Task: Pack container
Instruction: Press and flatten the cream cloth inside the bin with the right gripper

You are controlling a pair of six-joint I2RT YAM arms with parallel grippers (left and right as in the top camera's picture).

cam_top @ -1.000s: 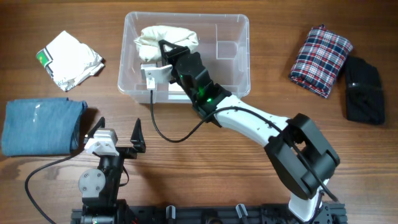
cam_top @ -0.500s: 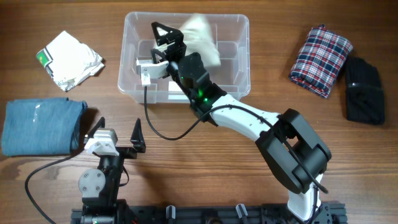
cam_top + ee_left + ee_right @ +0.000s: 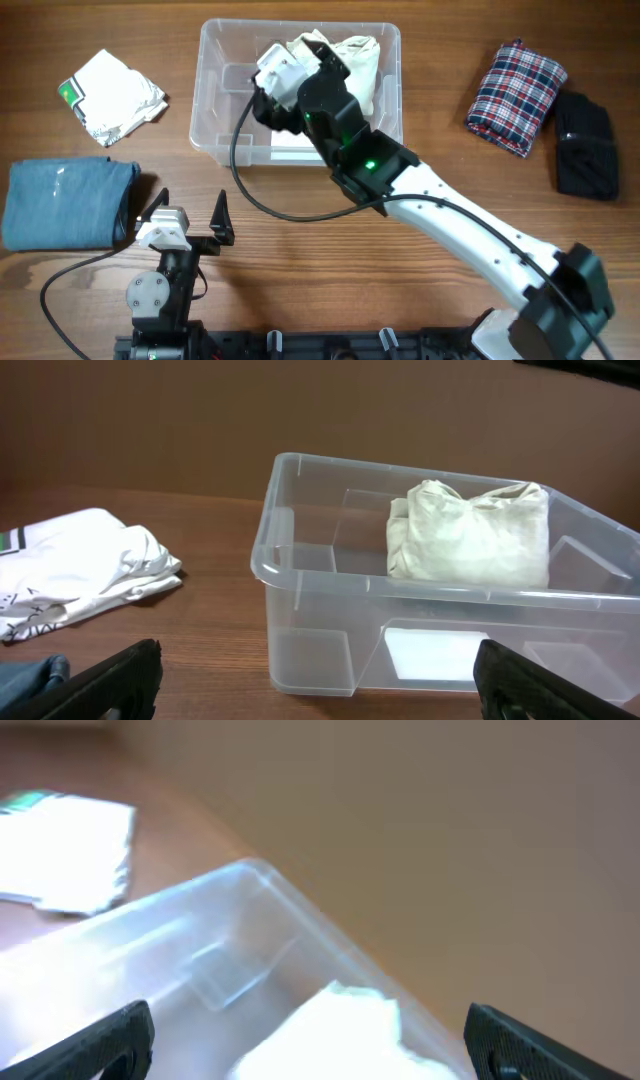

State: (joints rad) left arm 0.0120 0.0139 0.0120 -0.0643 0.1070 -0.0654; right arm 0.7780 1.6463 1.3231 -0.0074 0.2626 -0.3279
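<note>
The container (image 3: 215,120) is a clear plastic bin at the back middle of the table, with a white label (image 3: 435,655) on its near long side. A cream folded cloth (image 3: 358,62) lies loose in its right half, and shows too in the left wrist view (image 3: 470,535). My right gripper (image 3: 305,58) hovers over the bin, open. In its blurred wrist view the right gripper (image 3: 310,1040) has the cream cloth (image 3: 330,1025) below its fingers, not gripped. My left gripper (image 3: 190,215) rests open near the front edge, and the left gripper (image 3: 320,680) faces the container (image 3: 300,560) with nothing held.
A white garment with a green tag (image 3: 110,95) lies left of the bin. Folded blue denim (image 3: 65,203) sits at the left edge. A plaid cloth (image 3: 515,97) and a black cloth (image 3: 585,143) lie at the right. The right arm's cable (image 3: 250,190) loops in front of the bin.
The right gripper carried the cream cloth from the bin's left half to its right half, opened and let it go. The left arm has not moved.
</note>
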